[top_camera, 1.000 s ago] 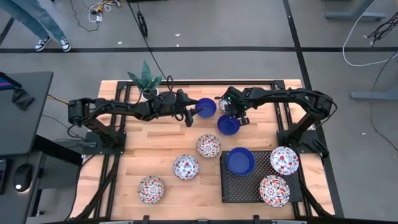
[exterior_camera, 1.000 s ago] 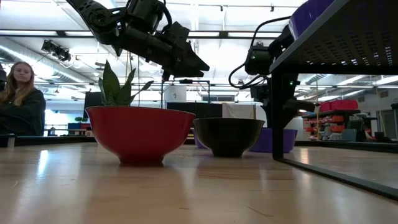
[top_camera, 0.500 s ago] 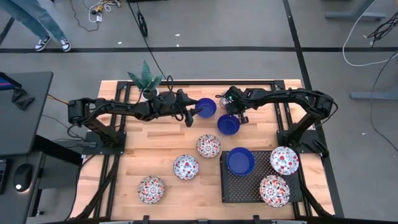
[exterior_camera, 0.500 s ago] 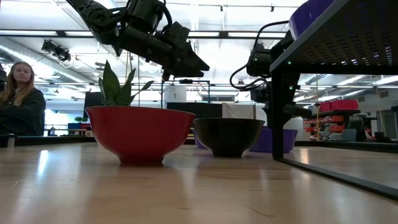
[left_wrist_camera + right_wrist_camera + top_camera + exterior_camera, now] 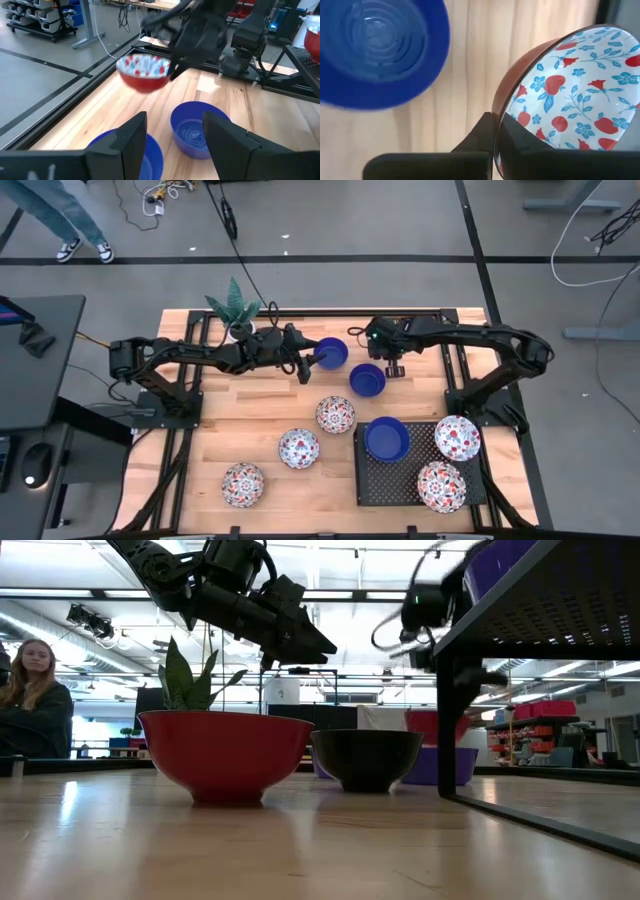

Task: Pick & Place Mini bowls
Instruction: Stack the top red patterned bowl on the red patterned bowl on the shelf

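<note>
Right hand (image 5: 492,137) pinching floral bowl (image 5: 560,95) rim above blue bowl (image 5: 367,379), left hand (image 5: 303,363) spread beside another blue bowl (image 5: 331,352)

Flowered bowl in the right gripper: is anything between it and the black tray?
A blue bowl sits on the table between the right gripper and the black tray. The flowered bowl is held up off the table, so it can probably pass over it.

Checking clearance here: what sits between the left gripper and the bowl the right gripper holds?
In the left wrist view, two blue bowls sit between the left gripper and the floral bowl.
</note>
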Action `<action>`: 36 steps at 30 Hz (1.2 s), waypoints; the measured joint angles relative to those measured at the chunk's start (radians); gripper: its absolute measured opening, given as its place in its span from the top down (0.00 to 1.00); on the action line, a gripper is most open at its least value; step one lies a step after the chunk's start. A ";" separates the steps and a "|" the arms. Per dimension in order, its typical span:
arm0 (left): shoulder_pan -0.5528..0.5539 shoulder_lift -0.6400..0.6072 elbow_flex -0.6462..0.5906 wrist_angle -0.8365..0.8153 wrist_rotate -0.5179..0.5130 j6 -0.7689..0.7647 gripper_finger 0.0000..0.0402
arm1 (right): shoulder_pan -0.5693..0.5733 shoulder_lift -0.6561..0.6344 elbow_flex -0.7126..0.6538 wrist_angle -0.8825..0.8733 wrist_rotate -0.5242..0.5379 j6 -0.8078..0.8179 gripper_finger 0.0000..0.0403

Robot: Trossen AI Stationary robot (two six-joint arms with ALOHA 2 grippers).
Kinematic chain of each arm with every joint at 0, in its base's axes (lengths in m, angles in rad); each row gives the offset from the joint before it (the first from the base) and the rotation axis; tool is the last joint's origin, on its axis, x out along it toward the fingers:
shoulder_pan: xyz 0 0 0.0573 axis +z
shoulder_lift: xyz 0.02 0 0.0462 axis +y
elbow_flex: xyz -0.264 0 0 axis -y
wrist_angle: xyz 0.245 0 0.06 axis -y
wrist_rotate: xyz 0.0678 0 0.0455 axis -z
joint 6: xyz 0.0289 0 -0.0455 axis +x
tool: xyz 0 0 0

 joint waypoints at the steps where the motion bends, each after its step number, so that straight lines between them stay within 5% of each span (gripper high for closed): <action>1: 0.000 0.000 0.000 0.000 0.000 0.000 0.51 | 0.016 -0.007 0.034 -0.057 0.022 0.029 0.99; 5: 0.000 0.000 0.000 0.000 0.000 0.000 0.51 | 0.086 -0.027 0.210 -0.295 0.102 0.146 0.99; 13: 0.000 0.000 0.000 -0.001 0.000 0.006 0.51 | 0.231 -0.037 0.627 -0.746 0.094 0.377 0.99; 22: 0.001 0.000 0.000 -0.002 0.000 0.020 0.51 | 0.474 -0.087 0.889 -0.741 -0.310 0.673 0.99; 36: 0.001 0.000 0.000 -0.005 -0.014 0.027 0.51 | 0.965 -0.090 0.938 -0.744 -0.517 1.252 1.00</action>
